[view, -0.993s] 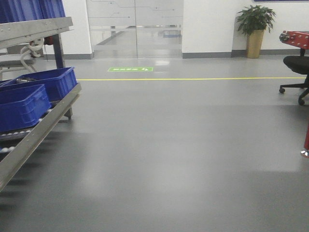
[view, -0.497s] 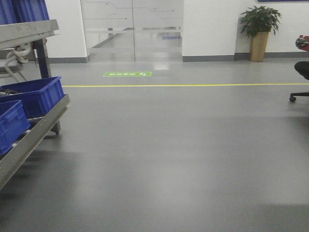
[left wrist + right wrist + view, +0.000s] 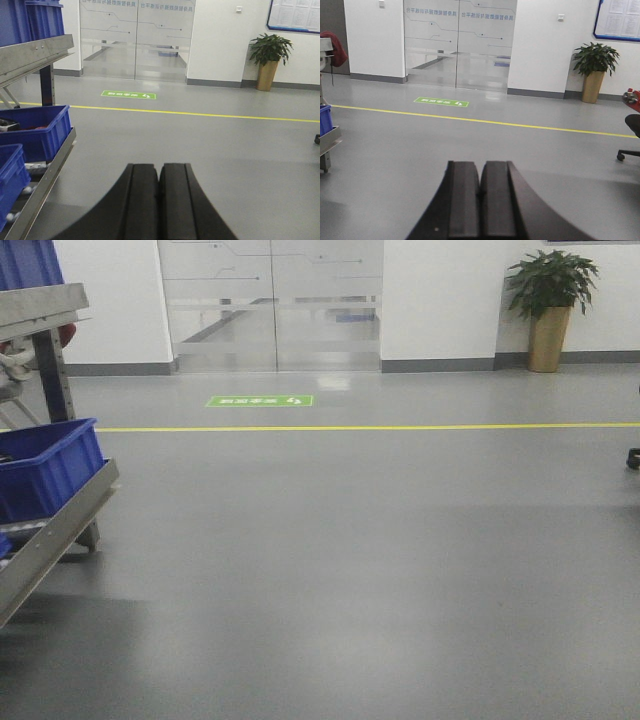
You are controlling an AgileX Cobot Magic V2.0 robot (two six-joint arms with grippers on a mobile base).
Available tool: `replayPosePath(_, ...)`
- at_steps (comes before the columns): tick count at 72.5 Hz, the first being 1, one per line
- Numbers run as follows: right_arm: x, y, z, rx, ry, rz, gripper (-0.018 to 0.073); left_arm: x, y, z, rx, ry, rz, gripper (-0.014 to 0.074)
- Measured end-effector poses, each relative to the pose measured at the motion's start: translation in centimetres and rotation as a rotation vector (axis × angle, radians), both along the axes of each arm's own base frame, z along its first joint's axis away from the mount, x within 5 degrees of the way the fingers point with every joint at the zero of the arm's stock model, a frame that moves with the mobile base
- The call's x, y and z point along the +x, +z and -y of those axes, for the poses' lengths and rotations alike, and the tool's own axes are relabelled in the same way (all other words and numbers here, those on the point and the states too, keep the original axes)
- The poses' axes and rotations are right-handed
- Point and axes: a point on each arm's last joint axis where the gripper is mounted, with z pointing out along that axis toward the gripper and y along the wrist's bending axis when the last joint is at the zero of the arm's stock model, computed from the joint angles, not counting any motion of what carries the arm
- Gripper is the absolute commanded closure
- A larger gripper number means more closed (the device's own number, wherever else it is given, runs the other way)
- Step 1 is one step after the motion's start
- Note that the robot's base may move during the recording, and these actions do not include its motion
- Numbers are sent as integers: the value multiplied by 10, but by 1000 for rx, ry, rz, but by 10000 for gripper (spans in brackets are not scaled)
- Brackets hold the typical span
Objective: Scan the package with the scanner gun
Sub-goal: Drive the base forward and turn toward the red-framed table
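Neither the package nor the scanner gun shows in any view. My left gripper [image 3: 158, 167] is shut, its two black fingers pressed together with nothing between them, pointing out over bare grey floor. My right gripper [image 3: 480, 165] is likewise shut and empty, facing the same floor and the glass doors beyond. Neither gripper appears in the front-facing view.
A metal roller rack [image 3: 55, 525] with blue bins [image 3: 45, 468] stands at the left; the left wrist view shows its rail [image 3: 45, 177] and bins [image 3: 37, 131] close by. Yellow floor line [image 3: 400, 426], green floor sign [image 3: 260, 401], glass doors [image 3: 270, 305], potted plant [image 3: 550, 310], office chair [image 3: 630, 137] at right.
The front view has moved forward: the rack and blue bins slid further left and partly out of frame, the chair at right has almost left the frame, and the doors and plant shifted slightly.
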Motion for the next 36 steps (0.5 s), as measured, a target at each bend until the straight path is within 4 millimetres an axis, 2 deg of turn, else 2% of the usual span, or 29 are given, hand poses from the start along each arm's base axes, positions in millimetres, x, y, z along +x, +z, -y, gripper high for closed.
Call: replayPosePath(36, 0, 0, 0, 0, 0, 0, 727, 0, 0, 0, 0, 0, 0, 708)
